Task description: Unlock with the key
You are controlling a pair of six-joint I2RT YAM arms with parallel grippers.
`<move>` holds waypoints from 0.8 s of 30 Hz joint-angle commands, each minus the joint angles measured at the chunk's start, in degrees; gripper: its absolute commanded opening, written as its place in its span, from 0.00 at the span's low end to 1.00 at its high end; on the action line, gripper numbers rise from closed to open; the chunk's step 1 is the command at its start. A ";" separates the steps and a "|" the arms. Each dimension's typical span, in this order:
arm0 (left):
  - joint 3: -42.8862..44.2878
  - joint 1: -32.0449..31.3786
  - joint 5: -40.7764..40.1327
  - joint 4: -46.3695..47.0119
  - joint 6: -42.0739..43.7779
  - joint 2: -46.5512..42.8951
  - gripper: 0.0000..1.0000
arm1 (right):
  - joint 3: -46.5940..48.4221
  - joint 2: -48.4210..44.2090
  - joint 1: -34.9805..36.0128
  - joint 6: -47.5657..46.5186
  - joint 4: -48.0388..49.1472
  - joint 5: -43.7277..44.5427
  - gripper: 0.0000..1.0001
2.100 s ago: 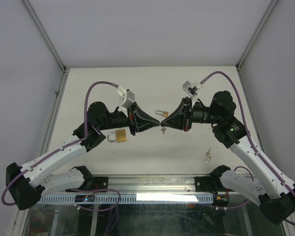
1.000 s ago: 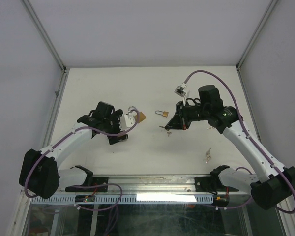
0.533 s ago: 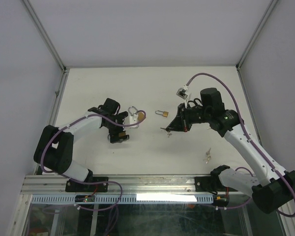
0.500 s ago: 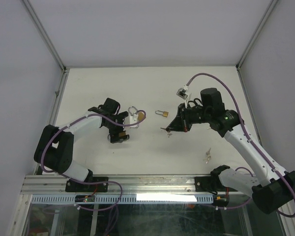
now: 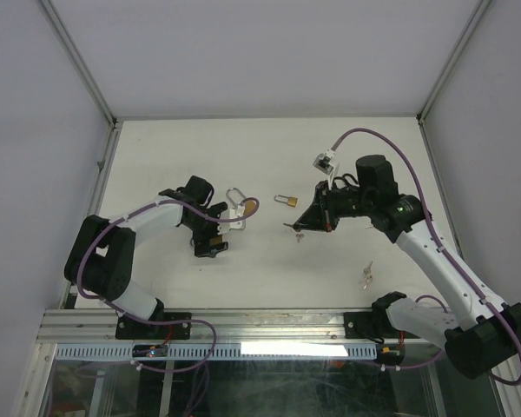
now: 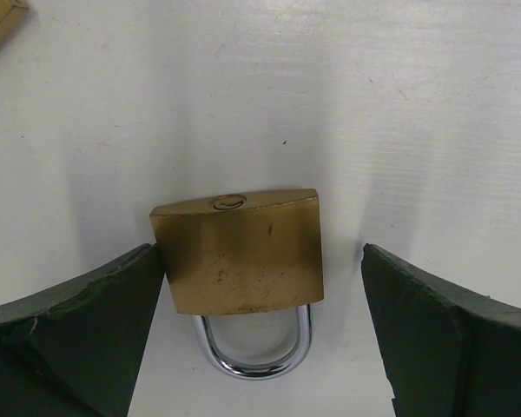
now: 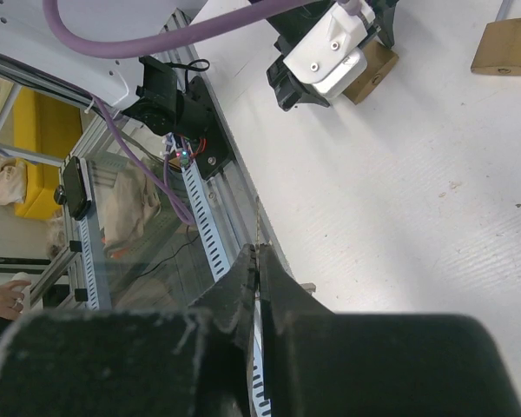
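Left pincer (image 6: 260, 261) stood released, straddling the big padlock (image 6: 234, 256) flat on the counter (image 6: 399, 104), probably to pin it for keying. Right pincer (image 5: 299, 226) clenched on a key (image 5: 297, 233), raised nearby, seemingly for insertion. Three padlocks: small padlock (image 5: 286, 201) lay apart. Several keys: spare keys (image 5: 366, 276) lay unused.
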 commanded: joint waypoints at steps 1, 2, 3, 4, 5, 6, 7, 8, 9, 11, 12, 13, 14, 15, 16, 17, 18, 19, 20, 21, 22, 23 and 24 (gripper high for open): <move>-1.83 0.24 -0.25 4.29 -0.32 -0.04 0.99 | 0.46 0.21 -0.37 0.74 2.92 -1.88 0.00; -2.48 0.26 -0.59 5.42 -0.20 -0.38 0.99 | 0.53 0.30 -0.38 0.91 2.94 -2.01 0.00; -3.37 0.26 -0.77 6.66 0.33 -0.70 0.99 | 0.50 0.37 -0.43 1.02 2.91 -1.99 0.00; -4.24 0.26 -0.78 7.50 1.25 -1.19 0.99 | 0.54 0.33 -0.46 1.01 2.91 -2.02 0.00; -4.89 0.25 -0.69 7.93 2.46 -1.48 0.99 | 0.64 0.33 -0.46 1.05 2.91 -2.02 0.00; -5.47 0.26 -0.69 8.40 2.90 -1.63 0.99 | 0.81 0.28 -0.47 1.06 2.91 -2.02 0.00; -5.71 0.26 -0.68 8.80 2.93 -1.47 0.99 | 0.95 0.32 -0.47 1.12 2.85 -1.92 0.00; -5.58 0.25 -0.66 8.83 2.67 -1.16 0.99 | 1.18 0.26 -0.52 1.13 2.81 -1.86 0.00; -5.39 0.26 -0.58 8.62 2.37 -0.79 0.99 | 1.36 0.24 -0.54 1.14 2.75 -1.79 0.00; -4.64 0.26 -0.12 7.20 2.50 0.33 0.88 | 1.65 0.16 -0.54 1.20 2.61 -1.70 0.00; -4.05 0.26 0.14 6.42 2.45 0.84 0.81 | 1.70 0.15 -0.56 1.22 2.58 -1.69 0.00; -3.57 0.26 0.56 5.51 2.20 1.23 0.73 | 1.74 0.11 -0.62 1.23 2.56 -1.68 0.00; -3.03 0.26 1.14 4.69 2.15 1.38 0.67 | 1.71 0.07 -0.57 1.27 2.48 -1.67 0.00; -2.67 0.26 2.06 3.93 2.25 1.38 0.62 | 1.66 -0.06 -0.59 1.35 2.48 -1.77 0.00; -2.38 0.26 3.06 3.17 2.43 1.16 0.56 | 1.57 -0.03 -0.63 1.45 2.48 -1.76 0.00; -2.08 0.26 4.22 2.36 2.70 0.90 0.50 | 1.50 -0.02 -0.64 1.54 2.44 -1.73 0.00; -1.70 0.25 5.23 1.68 2.60 0.64 0.43 | 1.42 -0.02 -0.61 1.54 2.21 -1.74 0.00; -1.34 0.23 6.03 1.26 2.17 0.40 0.35 | 1.36 0.05 -0.65 1.65 1.89 -1.66 0.00; -0.88 0.26 6.69 0.89 1.85 0.19 0.27 | 1.35 0.11 -0.66 1.59 1.37 -1.69 0.00; -0.57 0.26 7.10 0.53 1.86 -0.18 0.20 | 1.43 0.15 -0.72 1.55 0.89 -1.66 0.00; -0.42 0.25 7.60 0.45 2.04 -0.79 0.12 | 1.56 0.15 -0.72 1.54 0.51 -1.64 0.00; -0.24 0.26 8.29 0.46 2.50 -1.76 0.03 | 1.62 0.09 -0.66 1.62 0.23 -1.44 0.00; -0.04 0.26 9.24 0.73 3.01 -3.05 0.00 | 1.68 0.09 -0.72 1.75 -0.02 -1.30 0.00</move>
